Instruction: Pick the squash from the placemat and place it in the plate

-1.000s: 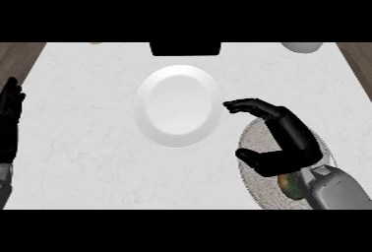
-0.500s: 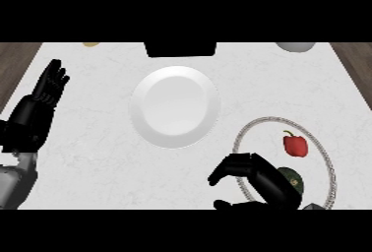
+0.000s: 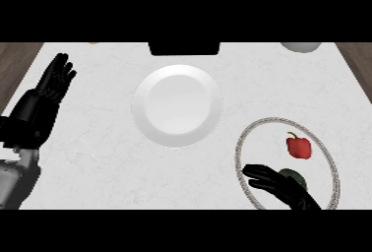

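Observation:
The squash (image 3: 295,177), dark green, lies low on the round grey-rimmed placemat (image 3: 245,135) at the lower right, partly covered by my right hand (image 3: 280,189). That hand comes in from the lower edge and lies against the squash's left side; the view does not show whether it holds it. The white plate (image 3: 176,106) sits at the counter's middle, up and left of the placemat, with nothing on it. My left hand (image 3: 45,101) rests open at the left edge, fingers up.
A red bell pepper (image 3: 298,147) lies on the placemat just above the squash. A black object (image 3: 184,48) stands at the back centre and a white bowl (image 3: 301,47) at the back right. The counter ends in wooden strips at both sides.
My right hand has pulled down toward the lower edge, uncovering the pepper and part of the squash. My left hand has risen further along the left edge.

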Controlling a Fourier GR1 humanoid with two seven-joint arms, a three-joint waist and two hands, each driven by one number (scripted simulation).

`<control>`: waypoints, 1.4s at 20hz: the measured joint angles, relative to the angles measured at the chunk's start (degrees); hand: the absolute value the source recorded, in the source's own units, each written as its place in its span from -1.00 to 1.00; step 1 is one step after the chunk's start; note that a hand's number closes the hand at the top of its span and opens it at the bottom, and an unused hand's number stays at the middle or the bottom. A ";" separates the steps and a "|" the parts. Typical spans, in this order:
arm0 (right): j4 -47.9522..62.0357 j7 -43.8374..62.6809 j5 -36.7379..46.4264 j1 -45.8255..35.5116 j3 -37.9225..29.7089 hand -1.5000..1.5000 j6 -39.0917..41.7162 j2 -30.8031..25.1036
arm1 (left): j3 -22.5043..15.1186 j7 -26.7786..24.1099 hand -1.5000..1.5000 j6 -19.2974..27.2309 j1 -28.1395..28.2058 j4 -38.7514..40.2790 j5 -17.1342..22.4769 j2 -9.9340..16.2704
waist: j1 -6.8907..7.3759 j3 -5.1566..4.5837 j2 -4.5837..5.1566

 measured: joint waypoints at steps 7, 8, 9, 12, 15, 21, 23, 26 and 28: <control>-9.66 13.17 7.25 1.51 -6.07 -1.00 -0.95 -11.77 | 0.53 0.57 0.00 -0.59 0.47 -0.52 -0.51 -0.54 | -0.23 -0.22 -0.17; -10.49 15.63 8.90 1.67 -6.63 -1.00 -0.65 -13.90 | 0.73 0.42 0.00 -0.82 0.29 -0.06 -0.52 -0.44 | -0.39 -0.27 -0.16; -11.49 18.48 10.42 1.55 -7.24 -1.00 0.07 -16.22 | 0.91 0.62 0.00 -0.96 0.26 -0.06 -0.49 -0.21 | -0.36 -0.31 -0.19; -14.43 26.62 13.74 1.85 -8.50 -1.00 3.41 -22.54 | 1.32 1.00 0.00 -1.34 0.51 -0.64 -0.26 0.10 | -0.15 -0.36 -0.22; -17.57 34.60 16.42 1.62 -8.13 -1.00 8.21 -27.40 | 1.71 0.82 0.00 -1.96 0.65 -0.54 -0.17 0.23 | 0.20 -0.35 -0.11; -21.94 48.71 20.27 -1.03 -4.43 -1.00 17.51 -28.63 | 1.57 2.10 0.00 -2.01 0.29 -2.07 -0.98 -1.03 | 0.93 -0.18 0.07; -21.87 52.01 21.98 -2.47 -3.32 -1.00 19.76 -26.75 | 1.76 2.10 0.00 -2.29 -0.24 -1.30 -1.74 -1.79 | 0.94 -0.15 0.12; -19.90 53.75 25.17 -3.60 -2.98 -1.00 21.13 -23.63 | 3.30 2.03 0.00 -3.92 0.27 -1.40 -1.87 -1.87 | 0.94 -0.10 0.12; -17.50 54.99 27.63 -5.27 -2.54 -1.00 21.81 -21.56 | 2.78 1.77 0.00 -3.74 1.06 -2.21 -3.01 -2.92 | 1.05 -0.08 0.14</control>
